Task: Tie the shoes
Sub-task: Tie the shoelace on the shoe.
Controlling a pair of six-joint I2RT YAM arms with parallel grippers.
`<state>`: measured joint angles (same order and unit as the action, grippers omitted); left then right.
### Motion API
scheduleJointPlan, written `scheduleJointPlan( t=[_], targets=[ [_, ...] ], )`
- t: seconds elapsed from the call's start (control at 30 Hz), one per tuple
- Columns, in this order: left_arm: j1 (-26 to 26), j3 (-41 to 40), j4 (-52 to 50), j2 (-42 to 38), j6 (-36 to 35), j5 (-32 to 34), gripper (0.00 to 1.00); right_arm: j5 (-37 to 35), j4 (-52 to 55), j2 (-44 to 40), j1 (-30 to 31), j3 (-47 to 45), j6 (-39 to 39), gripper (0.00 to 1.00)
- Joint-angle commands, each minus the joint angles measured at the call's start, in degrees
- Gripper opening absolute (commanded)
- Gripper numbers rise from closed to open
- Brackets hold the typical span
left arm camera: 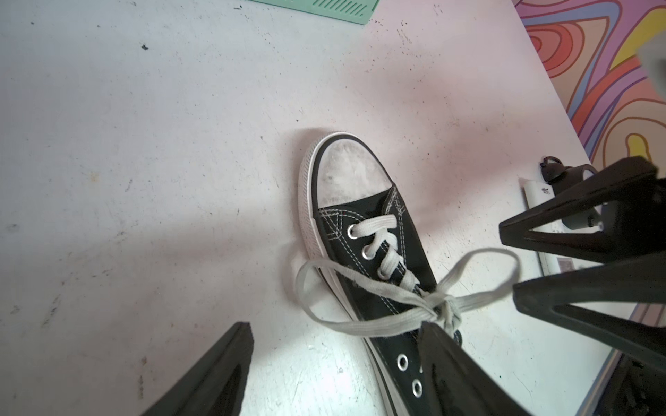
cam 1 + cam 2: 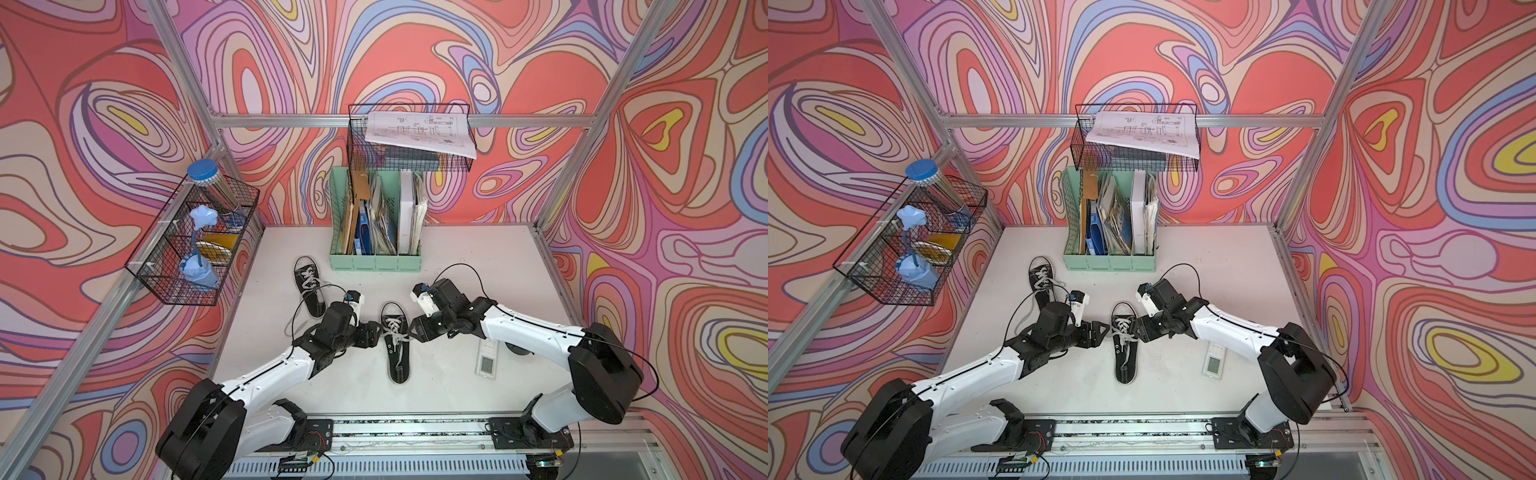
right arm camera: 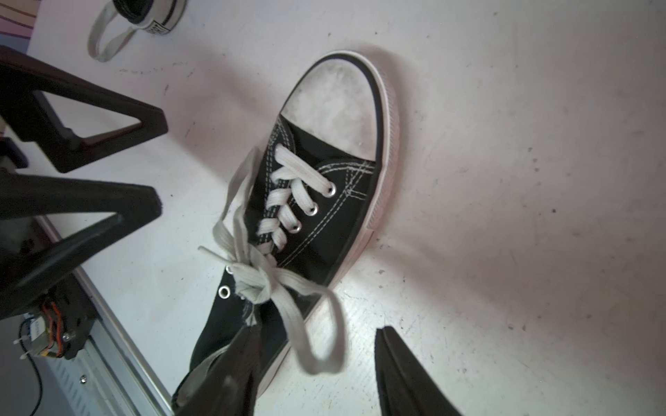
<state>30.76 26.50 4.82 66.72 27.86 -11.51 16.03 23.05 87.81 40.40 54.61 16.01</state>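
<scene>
On the middle of the desk (image 2: pixel 498 257), slightly toward its front edge, both top views show the near shoe (image 2: pixel 397 353) lying with its toe toward the back edge. My left claw (image 2: pixel 377 331) stands just beside its left flank and my right claw (image 2: pixel 414 330) just beside its right flank, both level with the bow (image 2: pixel 395 334) in the white laces. The far shoe (image 2: pixel 1042 282) lies nearer the left edge and farther back, partly behind my left wrist, near the mint file holder (image 2: pixel 1109 262) at the back edge. A white handset (image 2: pixel 486 358) lies flat, partly under my right forearm.

From my left wrist, my left claw (image 1: pixel 335 374) is spread wide with nothing between its fingers (image 1: pixel 220 371). The near shoe (image 1: pixel 360 230) shows a scuffed, pale toe cap. The bow (image 1: pixel 445 304) sits over the tongue. One loop sags over the shoe's side to the desk. The other reaches the parted tips of my right claw (image 1: pixel 508 261), and I cannot tell whether it touches them.

From my right wrist, my right claw (image 3: pixel 320 374) is parted and clamped on nothing. A loop of the bow (image 3: pixel 252 284) droops into the gap between its fingers (image 3: pixel 407 378), unpinched. My left claw (image 3: pixel 160 164) stands open across the near shoe (image 3: pixel 324 216). The far shoe (image 3: pixel 155 21) peeks in with a lace loop beside it.
</scene>
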Motion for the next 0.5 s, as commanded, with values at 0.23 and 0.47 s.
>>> scheduleJointPlan(
  t=[0.23,0.47],
  targets=[
    [0.1,-3.3,5.0,-1.3,-1.6,-10.6,0.65,7.9,-7.3,-1.6,-3.2,-3.1,1.8,0.65],
    [1.2,0.2,4.4,0.6,-3.3,-13.6,0.42,12.8,-12.2,3.9,-3.0,-3.5,4.3,0.49]
  ],
)
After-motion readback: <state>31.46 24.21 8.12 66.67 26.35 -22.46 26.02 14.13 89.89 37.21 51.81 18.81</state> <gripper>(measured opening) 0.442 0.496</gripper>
